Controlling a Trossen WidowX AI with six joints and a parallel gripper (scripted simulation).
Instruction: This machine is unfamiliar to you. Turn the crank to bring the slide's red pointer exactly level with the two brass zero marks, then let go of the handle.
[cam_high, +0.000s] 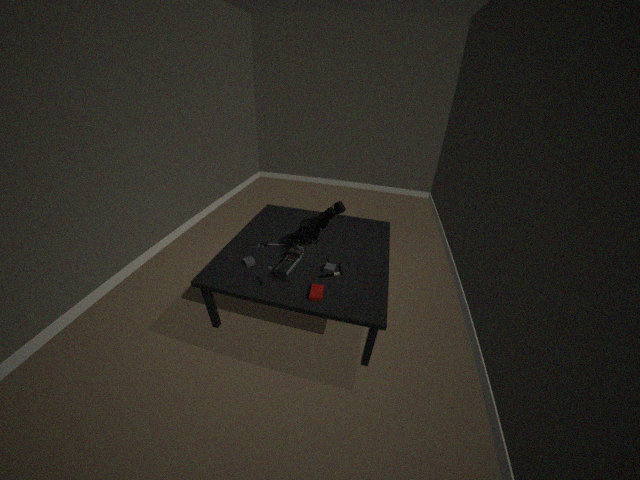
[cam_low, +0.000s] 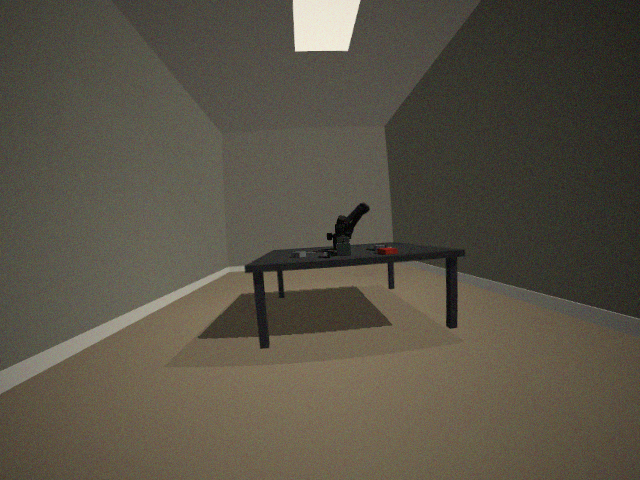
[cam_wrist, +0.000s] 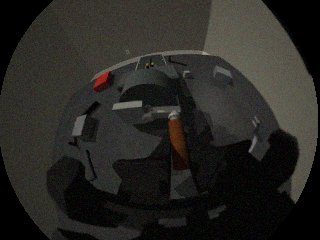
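seen from the wrist, the claw (cam_wrist: 174, 134) is nearly closed, with its dark fingers gripped on the orange handle (cam_wrist: 178, 140), so the handle has not been let go. the handle's top end meets a pale fitting at the crank arm (cam_wrist: 166, 109), which reaches toward ten o'clock. taking that handle as the middle of the dial, a thin dark rod (cam_wrist: 90, 165) lies near nine o'clock, and a pale forked tool (cam_wrist: 256, 142) lies at about three. a grey block (cam_high: 330, 266) (cam_low: 379, 247) (cam_wrist: 82, 127) sits between nine and ten, with a dark stick (cam_wrist: 92, 107) just beyond it. the machine (cam_high: 288, 263) (cam_low: 343, 249) (cam_wrist: 150, 80) stands just past the crank toward eleven, its rounded grey housing nearest and its slide channel behind. two small yellow specks show in that channel; the red pointer can't be made out, so its level can't be told. farther out, a red block (cam_high: 316, 292) (cam_low: 387, 251) (cam_wrist: 103, 81) lies between ten and eleven, a small pale cube (cam_wrist: 187, 74) at twelve, and another pale block (cam_high: 248, 261) (cam_low: 298, 254) (cam_wrist: 222, 75) at one. the dark table (cam_high: 361, 289) (cam_low: 361, 261) (cam_wrist: 210, 95) carries all this, and the black arm (cam_high: 312, 227) (cam_low: 351, 222) leans above it.
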